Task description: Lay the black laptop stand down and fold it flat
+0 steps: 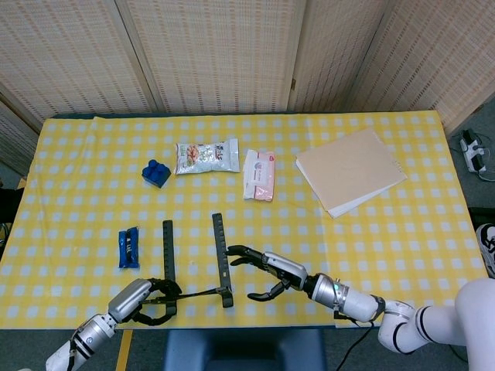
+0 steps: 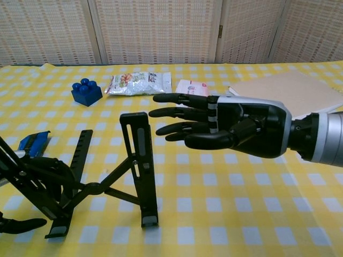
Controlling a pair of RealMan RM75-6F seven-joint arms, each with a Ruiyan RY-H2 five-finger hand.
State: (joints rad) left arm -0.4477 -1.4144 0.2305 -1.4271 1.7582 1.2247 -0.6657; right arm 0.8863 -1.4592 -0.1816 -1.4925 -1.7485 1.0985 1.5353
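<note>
Yellow-and-white checked tablecloth [image 1: 93, 193] over the whole table. Near the front edge, left of centre: black metal laptop stand [image 1: 193, 267] [image 2: 107, 176], two slotted bars running near to far, joined at the near end by crossed struts; in the chest view still propped open, right bar rising at a tilt from its foot on the cloth. Left hand [image 1: 147, 297] [image 2: 43, 179] at the stand's near-left corner, dark fingers [image 2: 56, 170] curled around the left bar and strut, gripping the frame. Right hand [image 1: 259, 270] [image 2: 225, 126] just right of the right bar, fingers [image 2: 177, 112] stretched out and spread toward it, thumb apart below, holding nothing; tips near the bar, contact impossible to tell. Left of the stand, a small blue wrapped packet [image 1: 128, 247] [image 2: 33, 143] flat on the cloth. Farther back, a blue studded plastic building block [image 1: 155, 172] [image 2: 86, 91], then to its right a silver snack bag with printed label [image 1: 206, 156] [image 2: 138, 83], then a pink-and-white pack of wipes [image 1: 259, 175] [image 2: 193, 85]. At far right, a stack of tan cardboard sheets [image 1: 349, 170] [image 2: 284, 91], well apart from both hands. Behind the table, woven beige screen panels [image 1: 216, 54].
</note>
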